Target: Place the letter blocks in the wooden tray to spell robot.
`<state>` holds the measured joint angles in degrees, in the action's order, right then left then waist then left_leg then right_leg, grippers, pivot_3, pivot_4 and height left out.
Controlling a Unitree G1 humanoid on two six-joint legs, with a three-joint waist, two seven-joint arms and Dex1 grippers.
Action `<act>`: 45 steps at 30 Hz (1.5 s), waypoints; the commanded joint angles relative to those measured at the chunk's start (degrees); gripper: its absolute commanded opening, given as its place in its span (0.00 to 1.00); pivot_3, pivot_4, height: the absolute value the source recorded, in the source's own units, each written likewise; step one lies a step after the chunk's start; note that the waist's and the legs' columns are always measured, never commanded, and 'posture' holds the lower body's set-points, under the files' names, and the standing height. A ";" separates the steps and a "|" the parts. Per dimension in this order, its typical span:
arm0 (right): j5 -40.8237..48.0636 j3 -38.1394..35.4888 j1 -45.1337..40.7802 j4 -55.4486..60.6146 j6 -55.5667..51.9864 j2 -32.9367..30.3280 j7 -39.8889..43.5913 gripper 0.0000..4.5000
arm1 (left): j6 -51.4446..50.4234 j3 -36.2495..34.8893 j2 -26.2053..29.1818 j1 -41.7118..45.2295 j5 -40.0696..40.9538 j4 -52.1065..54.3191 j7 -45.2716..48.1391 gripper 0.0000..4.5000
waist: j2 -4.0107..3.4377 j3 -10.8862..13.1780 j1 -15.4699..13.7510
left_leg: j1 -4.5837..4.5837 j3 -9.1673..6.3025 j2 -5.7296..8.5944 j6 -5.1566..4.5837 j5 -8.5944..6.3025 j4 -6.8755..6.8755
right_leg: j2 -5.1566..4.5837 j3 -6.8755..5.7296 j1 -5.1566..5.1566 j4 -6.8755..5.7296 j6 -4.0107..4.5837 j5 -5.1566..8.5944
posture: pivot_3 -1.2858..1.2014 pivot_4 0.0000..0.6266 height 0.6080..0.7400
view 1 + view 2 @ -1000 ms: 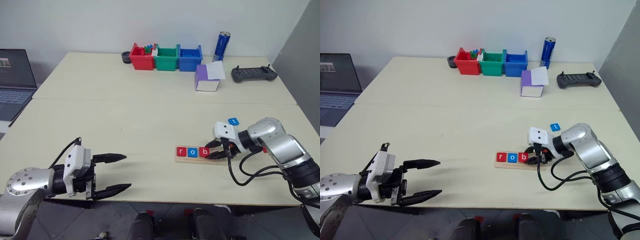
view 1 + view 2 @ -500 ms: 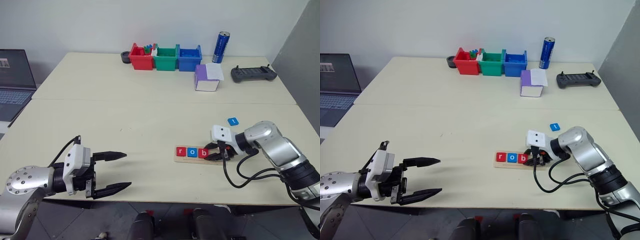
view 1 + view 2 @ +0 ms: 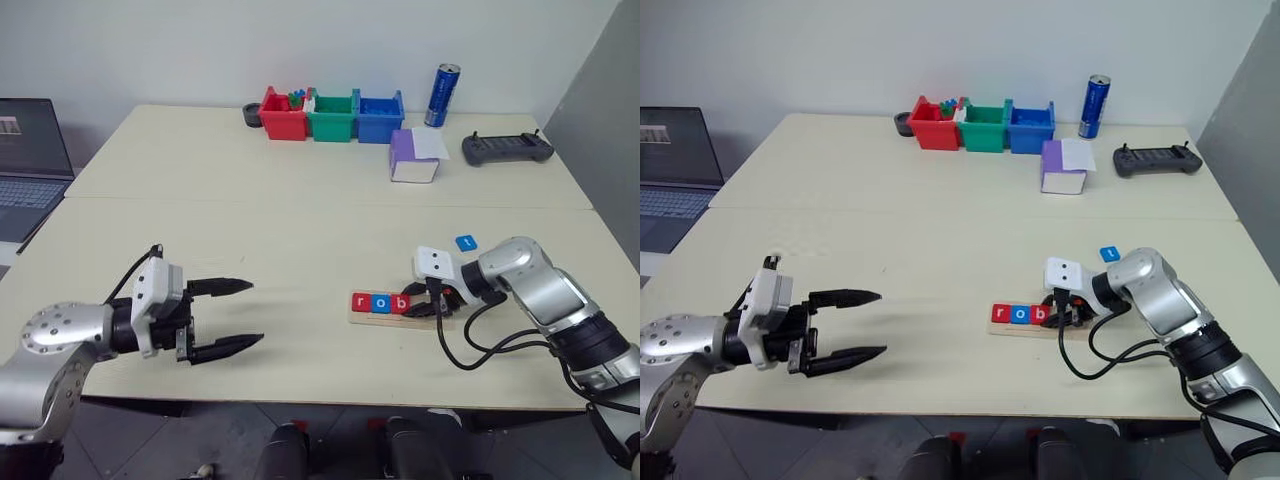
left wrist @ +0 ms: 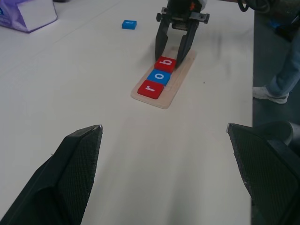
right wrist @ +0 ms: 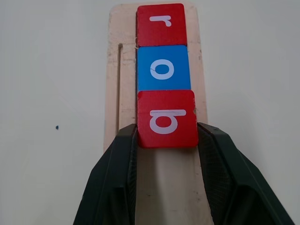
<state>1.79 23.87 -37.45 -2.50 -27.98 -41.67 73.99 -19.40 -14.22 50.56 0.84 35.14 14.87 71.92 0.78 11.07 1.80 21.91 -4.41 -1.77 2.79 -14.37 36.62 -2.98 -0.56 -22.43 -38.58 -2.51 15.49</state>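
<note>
The wooden tray (image 3: 380, 319) lies on the table's near right. Three letter blocks sit on it in a row: red r (image 3: 362, 302), blue o (image 3: 381, 303) and red b (image 3: 400, 304). My right gripper (image 3: 408, 303) is shut on the b block (image 5: 166, 119), with a finger (image 5: 117, 178) pressed against each side and the block resting on the tray (image 5: 112, 70). A blue t block (image 3: 466, 242) lies loose on the table just behind the tray. My left gripper (image 3: 255, 312) hovers open over the near left of the table, holding nothing.
Red (image 3: 283, 115), green (image 3: 333, 115) and blue (image 3: 380, 115) bins line the far edge, beside a blue can (image 3: 443, 93). A purple-and-white box (image 3: 413, 157) and a black controller (image 3: 507, 148) sit at the back right. A laptop (image 3: 30, 165) is far left. A person's leg (image 4: 290, 70) stands past the table.
My left gripper has moved a little forward and up, still open. The right gripper keeps its hold on the b block, which now sits slightly closer to the o.
</note>
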 commanded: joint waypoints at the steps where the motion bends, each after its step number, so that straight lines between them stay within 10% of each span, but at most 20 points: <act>1: -0.29 -0.36 -1.07 1.46 0.44 -0.23 0.48 0.33 | -0.31 0.48 0.67 1.23 -0.18 -0.40 0.32 1.00 | 0.00 0.00 0.07 | 0.00 0.00 0.00 0.00 0.00 -0.04 | 0.00 0.00 0.00 0.02 0.02 0.01 | 0.52 0.24 1.00; 45: -1.02 0.81 -0.51 3.86 -0.62 0.07 0.78 0.33 | -3.54 -0.77 1.07 0.68 0.60 3.29 -1.85 1.00 | 0.00 0.00 0.06 | 0.00 0.03 0.00 0.01 0.01 -0.44 | 0.00 0.01 -0.22 0.02 0.11 0.06 | 0.52 0.24 1.00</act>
<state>1.04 24.89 -37.41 0.27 -29.22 -41.78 74.88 -23.28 -13.40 50.61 0.79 35.31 16.43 70.35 0.78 11.07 1.86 21.91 -4.38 -1.78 2.80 -14.36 36.19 -2.98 -0.55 -22.65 -38.56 -2.40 15.55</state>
